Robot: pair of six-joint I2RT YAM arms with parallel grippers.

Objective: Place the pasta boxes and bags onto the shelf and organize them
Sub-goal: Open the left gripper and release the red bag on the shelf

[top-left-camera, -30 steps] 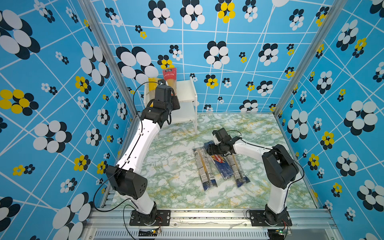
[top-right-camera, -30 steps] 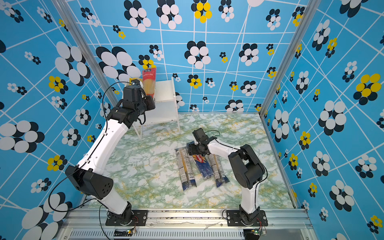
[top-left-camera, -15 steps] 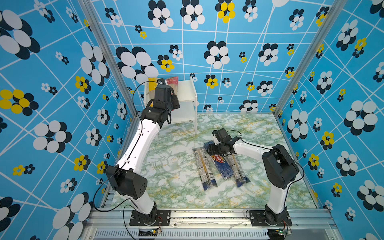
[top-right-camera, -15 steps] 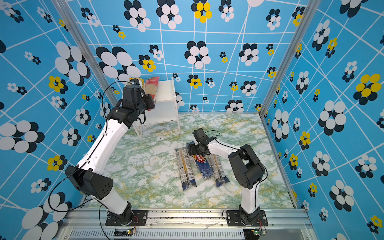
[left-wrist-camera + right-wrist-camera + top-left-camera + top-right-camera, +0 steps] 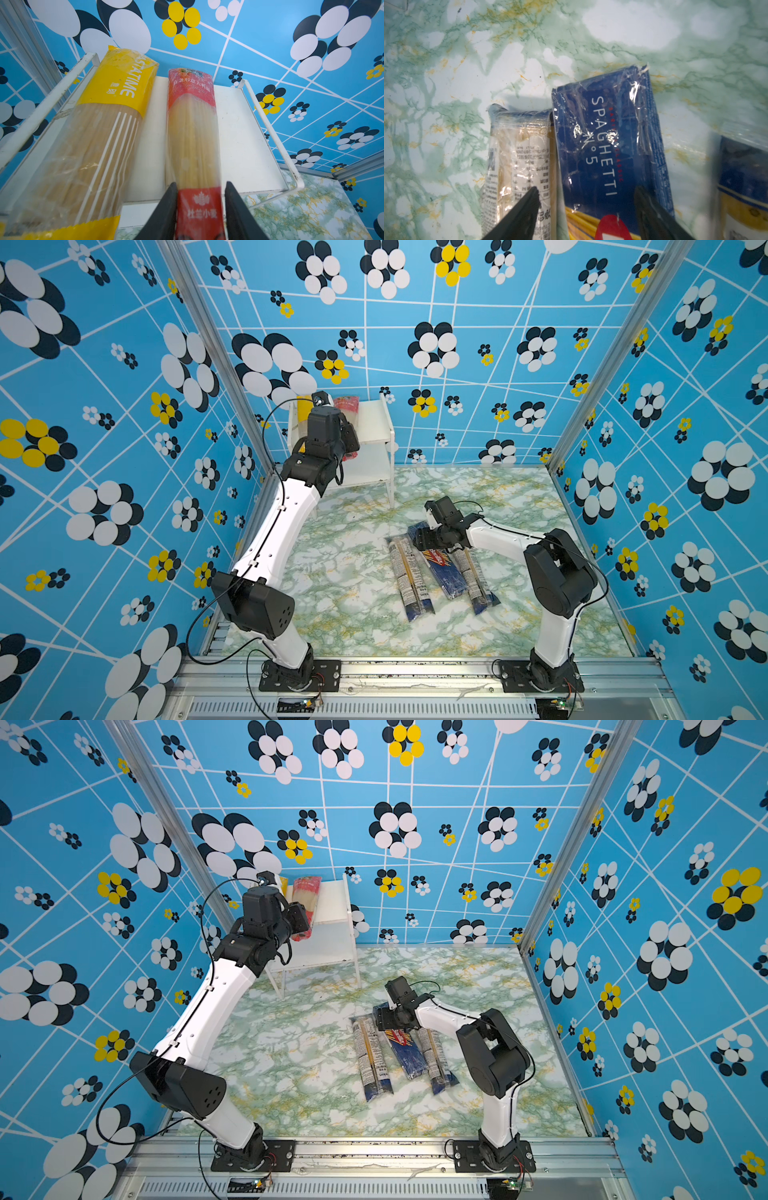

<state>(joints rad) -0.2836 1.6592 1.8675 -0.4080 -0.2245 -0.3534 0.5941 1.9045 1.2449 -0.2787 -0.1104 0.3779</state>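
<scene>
Pasta bags on the shelf (image 5: 239,135): the yellow bag (image 5: 99,135) and the red bag (image 5: 193,135) lie side by side, slightly apart, on its top board, their near ends jutting past the front edge. The left hand (image 5: 201,184) straddles the red bag's near end, released, with a sliver of gap at one finger. On the counter (image 5: 446,62), the dark blue spaghetti box (image 5: 608,135) lies between two clear bags (image 5: 409,576). The right hand (image 5: 586,188) hangs low over the box's end, spread wide and grasping nothing.
</scene>
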